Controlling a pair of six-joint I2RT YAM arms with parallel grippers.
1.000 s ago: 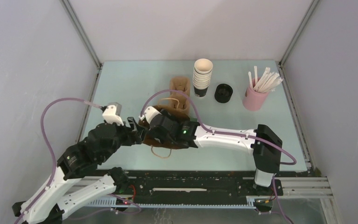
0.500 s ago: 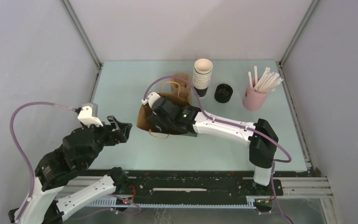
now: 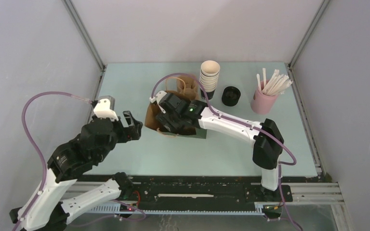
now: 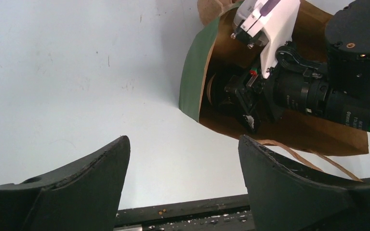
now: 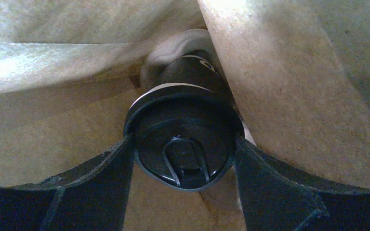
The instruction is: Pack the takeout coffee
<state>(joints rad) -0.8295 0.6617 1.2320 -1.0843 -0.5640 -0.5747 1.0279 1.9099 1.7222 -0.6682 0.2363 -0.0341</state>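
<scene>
1. Top cam: my left gripper (image 3: 134, 126) hangs over the table (image 3: 125, 86) just left of the bag (image 3: 153, 115). Its jaws are spread wide, there's nothing in them, and they're not touching the paper. The right arm (image 3: 231, 127) reaches across and its wrist sits over the bag's mouth, so from up here I can't see that hand or the coffee at all. Behind the bag there's a stack of paper cups (image 3: 209, 77), a stack of black lids (image 3: 231, 95) and a pink cup of white sticks (image 3: 263, 98).

2. Left wrist cam: this confirms the left one is empty, both fingers far apart with only bare table between them. What the top cam doesn't give me is the bag's open mouth facing this way, green outside and brown inside, with the right arm pushed into it. It's dim in there and I can't pick out the coffee for sure.

3. Right wrist cam: this is the only view that settles it. The right gripper (image 5: 184, 149) is inside the bag with brown paper all around. Its fingers (image 5: 101, 178) are pressed on either side of the black lid of the takeout coffee (image 5: 185, 120), so the jaws are parted about a lid's width and clamped on it. The dark cup body points deeper into the bag, with a paper fold against its right side.
</scene>
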